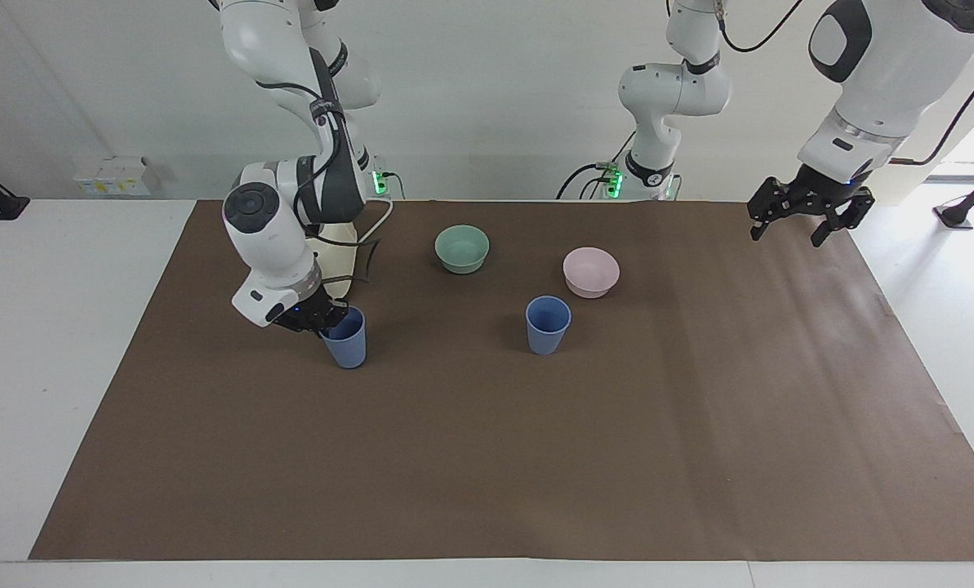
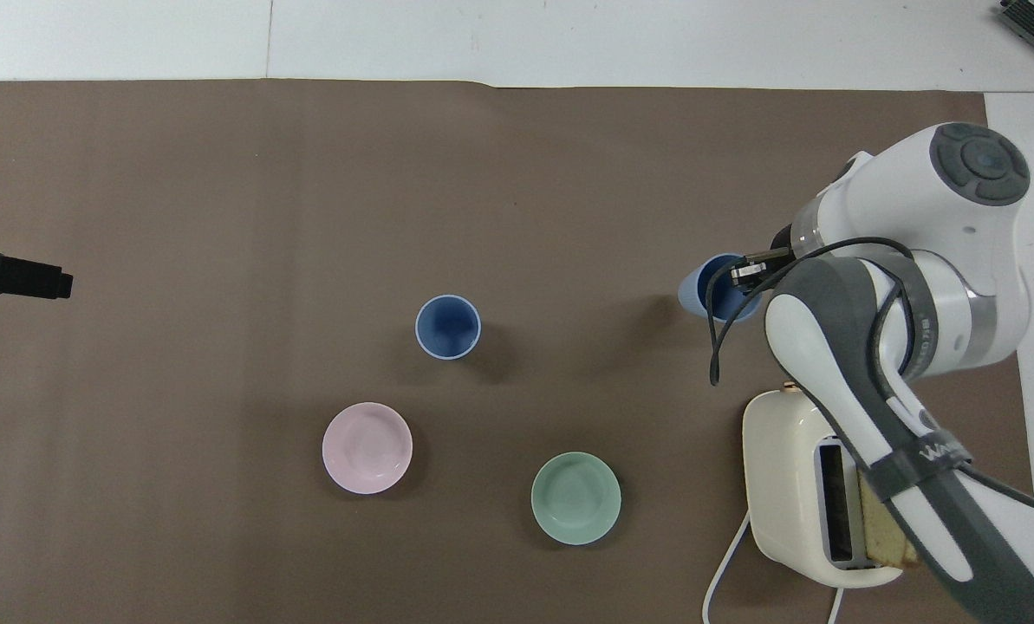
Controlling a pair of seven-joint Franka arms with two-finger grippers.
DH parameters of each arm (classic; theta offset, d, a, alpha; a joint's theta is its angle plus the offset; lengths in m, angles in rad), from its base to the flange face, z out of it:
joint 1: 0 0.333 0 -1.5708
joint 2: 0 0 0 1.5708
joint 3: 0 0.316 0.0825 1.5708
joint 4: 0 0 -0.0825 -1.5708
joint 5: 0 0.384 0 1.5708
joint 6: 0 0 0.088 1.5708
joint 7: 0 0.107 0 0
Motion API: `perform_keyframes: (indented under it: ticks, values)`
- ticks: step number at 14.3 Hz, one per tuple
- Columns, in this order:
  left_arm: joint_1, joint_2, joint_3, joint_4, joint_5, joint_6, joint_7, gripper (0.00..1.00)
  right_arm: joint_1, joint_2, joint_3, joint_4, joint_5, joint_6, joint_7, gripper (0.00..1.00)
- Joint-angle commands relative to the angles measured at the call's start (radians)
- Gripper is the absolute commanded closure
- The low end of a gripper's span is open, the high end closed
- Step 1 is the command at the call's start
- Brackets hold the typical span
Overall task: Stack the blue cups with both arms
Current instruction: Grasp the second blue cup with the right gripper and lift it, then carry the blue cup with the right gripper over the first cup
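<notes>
Right gripper (image 1: 323, 314) of mine clamps the rim of one blue cup (image 1: 345, 339) — the cup tilts slightly, near the cream toaster (image 2: 816, 490) at the right arm's end of the brown mat (image 1: 487, 457). Whether its base touches the mat I cannot tell. The second blue cup (image 1: 548, 324) stands upright mid-mat, just beside the pink bowl (image 1: 590, 271) and farther from me than it; the teal bowl (image 1: 462, 248) sits apart from both. My left gripper (image 1: 807, 211) hangs with fingers spread over the mat's edge at the left arm's end — waiting.
</notes>
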Motion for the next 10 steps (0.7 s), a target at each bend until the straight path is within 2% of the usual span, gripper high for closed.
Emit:
perform_keyframes:
  ticks: [1, 4, 6, 10]
  values:
    - [0.02, 0.06, -0.01, 0.086, 0.014, -0.077, 0.015, 0.0, -0.007, 0.017, 0.049, 0.123, 0.017, -0.093, 0.083, 1.0]
    - [0.02, 0.06, -0.01, 0.091, 0.014, -0.079, 0.015, 0.0, 0.036, 0.089, 0.122, 0.276, 0.003, -0.178, 0.268, 1.0]
    - [0.016, 0.057, -0.011, 0.089, 0.018, -0.077, 0.015, 0.0, 0.105, 0.129, 0.119, 0.364, -0.005, -0.202, 0.347, 1.0]
    - [0.017, 0.054, -0.011, 0.085, 0.018, -0.076, 0.012, 0.0, 0.205, 0.169, 0.116, 0.456, -0.012, -0.215, 0.491, 1.0]
